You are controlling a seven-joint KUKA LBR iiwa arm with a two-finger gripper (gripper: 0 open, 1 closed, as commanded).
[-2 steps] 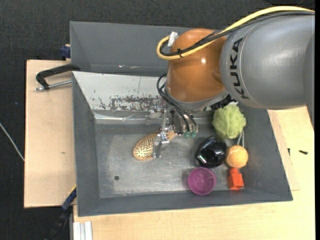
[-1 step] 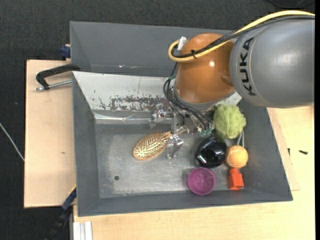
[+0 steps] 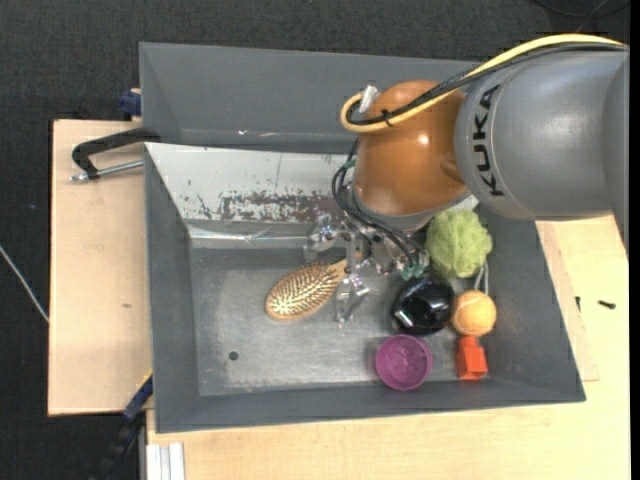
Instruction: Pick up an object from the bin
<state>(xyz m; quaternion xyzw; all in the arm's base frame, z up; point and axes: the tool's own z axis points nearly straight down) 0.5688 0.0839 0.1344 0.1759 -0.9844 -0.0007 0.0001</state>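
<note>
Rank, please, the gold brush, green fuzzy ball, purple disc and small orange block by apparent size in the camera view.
1. Gold brush and green fuzzy ball: too alike to rank.
2. Purple disc.
3. Small orange block.

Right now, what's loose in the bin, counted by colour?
Gold: 1, hairbrush
Green: 1, fuzzy clump
Black: 1, glossy round thing
Orange: 2, ball and small block
Purple: 1, round piece
Total: 6
</note>
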